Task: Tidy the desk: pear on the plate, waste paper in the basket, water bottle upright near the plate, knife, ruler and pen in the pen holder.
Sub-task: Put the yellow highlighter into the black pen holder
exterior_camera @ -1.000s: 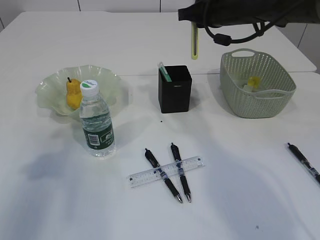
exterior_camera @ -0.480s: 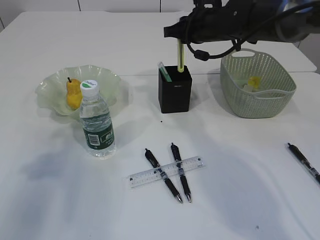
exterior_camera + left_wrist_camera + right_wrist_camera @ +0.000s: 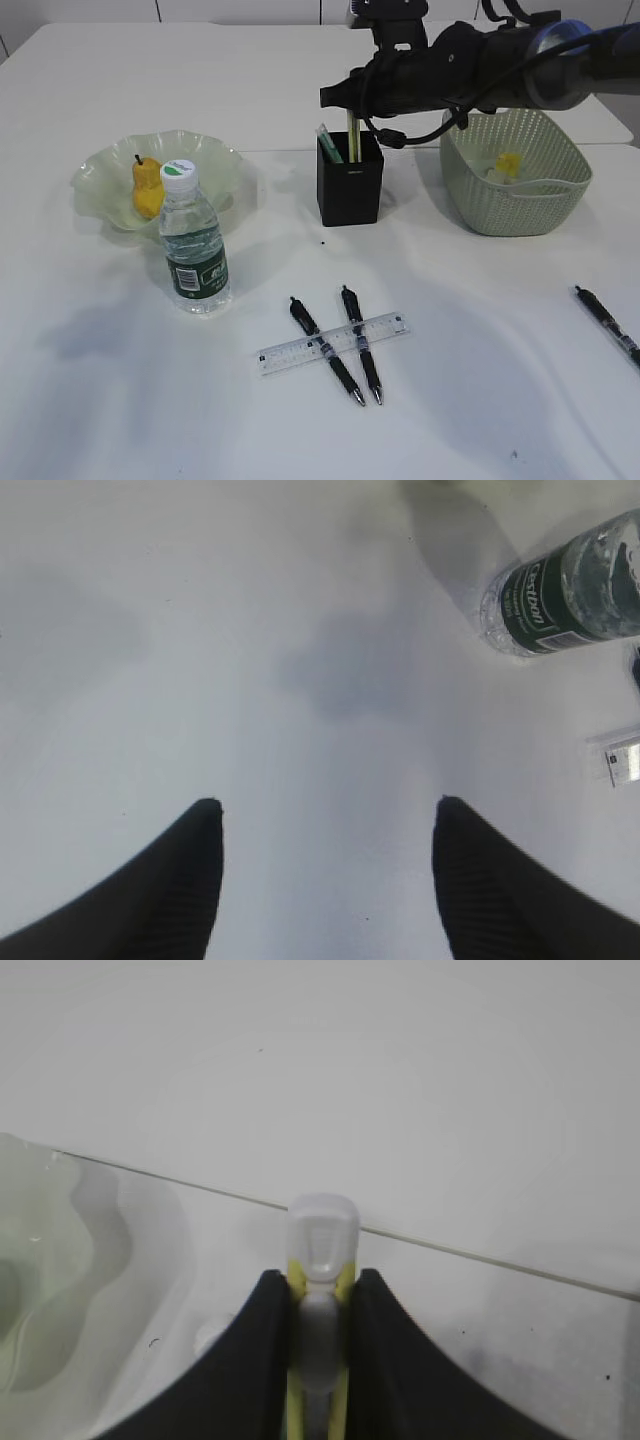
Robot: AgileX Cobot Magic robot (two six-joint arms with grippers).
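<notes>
Right end effector (image 3: 320,1300) is clamped on a yellow-and-white knife (image 3: 353,128), hanging upright with its lower end inside the pen holder (image 3: 350,180) directly below. Risk: letting go while it leans could tip it out or jam the green-tipped item (image 3: 329,143) beside it; its lower end is hidden. Left end effector (image 3: 322,820) gapes empty over bare worktop (image 3: 250,630).

Matte black pen holder (image 3: 350,180); translucent glass plate (image 3: 100,172).
</notes>
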